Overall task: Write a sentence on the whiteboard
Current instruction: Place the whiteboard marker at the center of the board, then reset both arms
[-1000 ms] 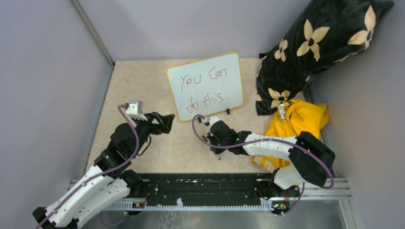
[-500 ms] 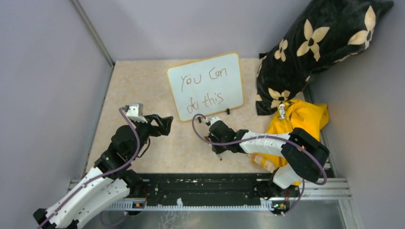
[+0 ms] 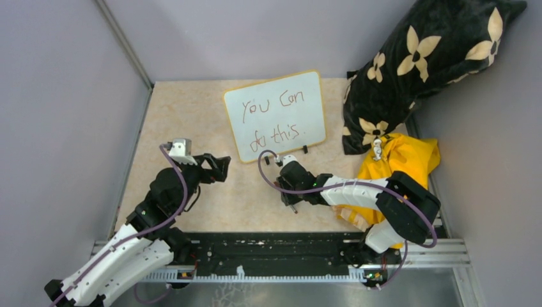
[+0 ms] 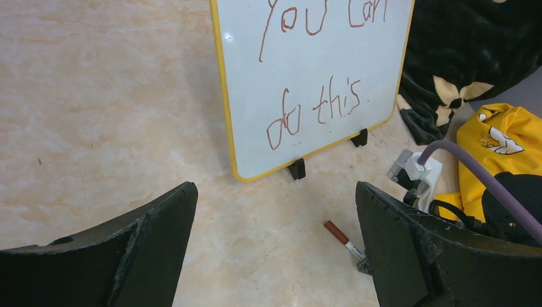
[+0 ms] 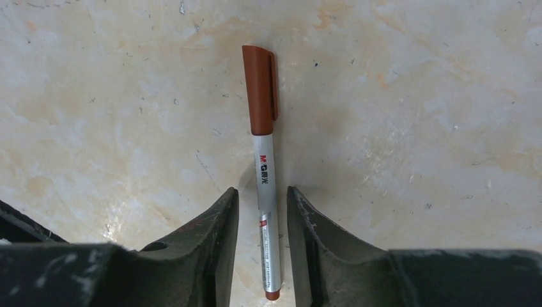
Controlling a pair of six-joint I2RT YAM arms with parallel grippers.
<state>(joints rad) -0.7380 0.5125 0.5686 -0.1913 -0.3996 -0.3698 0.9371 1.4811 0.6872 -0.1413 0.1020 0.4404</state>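
The whiteboard [image 3: 276, 115] is standing far-middle on the desk [image 3: 185, 115], with the sentence [image 3: 273, 118] showing on it. The top view is barely catching the marker [image 5: 263, 147]. Up close, the right hand [image 5: 262, 192] is sitting slightly apart around it, not squeezing. The left hand [image 4: 275, 192] is gaping wide apart.

**Marbled beige surface [image 3: 185, 115], four things resting on it**

Pale stone pattern, lightly scuffed and speckled up close. At the back middle, propped on two small black feet [image 4: 296, 169]: whiteboard [image 3: 276, 115], yellow-framed. In front of it and apart from it, lying flat: marker [image 5: 263, 147], reddish-brown cap on, silver-grey barrel. At the back right, slumped against the wall, lower end beside the board's right edge: black pillow [image 3: 422, 70] with cream flowers. Just in front of that, along the right side: crumpled yellow cloth [image 3: 402, 160].
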